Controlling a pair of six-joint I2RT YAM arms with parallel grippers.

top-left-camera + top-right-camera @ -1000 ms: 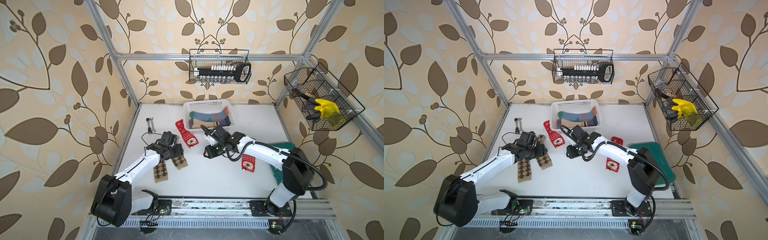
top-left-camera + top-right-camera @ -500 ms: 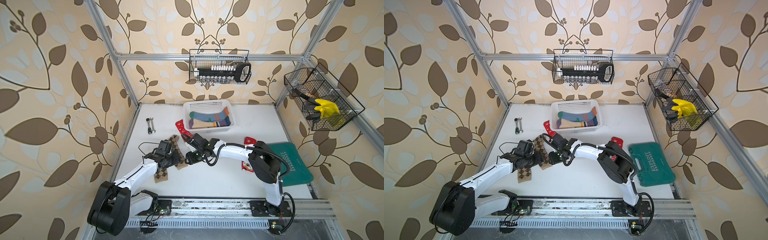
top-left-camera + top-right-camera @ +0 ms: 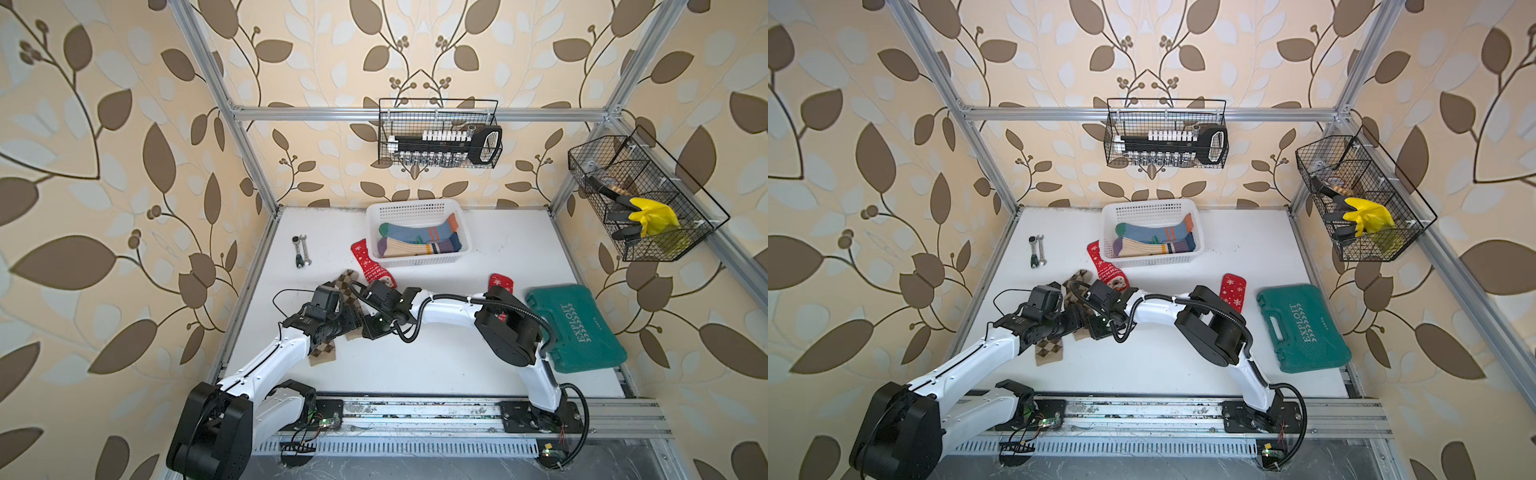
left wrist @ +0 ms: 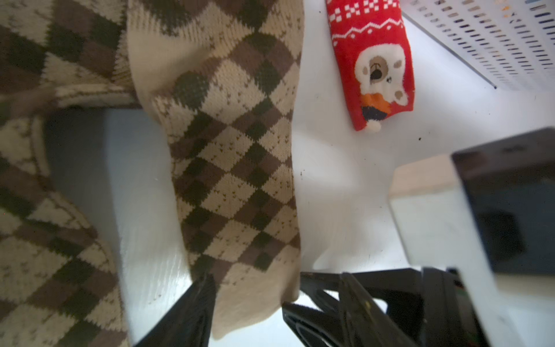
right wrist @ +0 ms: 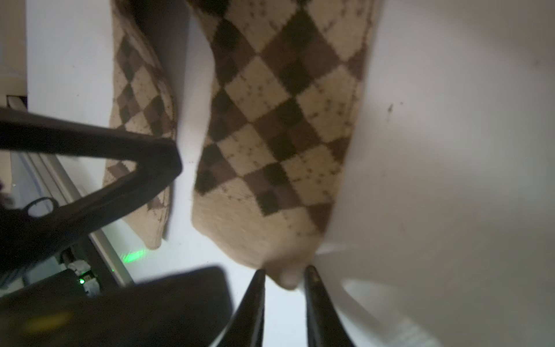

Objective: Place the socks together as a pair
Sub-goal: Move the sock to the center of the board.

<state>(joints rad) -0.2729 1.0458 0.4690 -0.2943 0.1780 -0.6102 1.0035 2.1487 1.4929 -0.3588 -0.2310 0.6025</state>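
Note:
Two brown argyle socks lie side by side at the left middle of the table, one (image 3: 323, 353) nearer the front, the other (image 3: 348, 279) (image 4: 234, 168) (image 5: 279, 120) beside it. My right gripper (image 5: 285, 270) (image 3: 360, 328) is closing on a corner of the second sock's toe. My left gripper (image 4: 247, 296) (image 3: 349, 328) stands open, its jaws on either side of the same toe. One red Christmas sock (image 3: 372, 270) (image 4: 375, 69) lies by the basket, another (image 3: 500, 282) is partly under my right arm. Blue-grey (image 3: 415, 230) and beige (image 3: 407, 249) socks lie in the white basket (image 3: 415, 205).
A green tool case (image 3: 577, 328) lies at the right front. Two small wrenches (image 3: 301, 249) lie at the back left. A wire basket (image 3: 438, 133) hangs on the back wall, another (image 3: 640, 199) on the right wall. The metal rail (image 3: 415, 409) runs along the front edge.
My right arm has swung left from the table's middle to the argyle socks, and its jaws are closing on the toe. The left gripper has shifted slightly towards the front.

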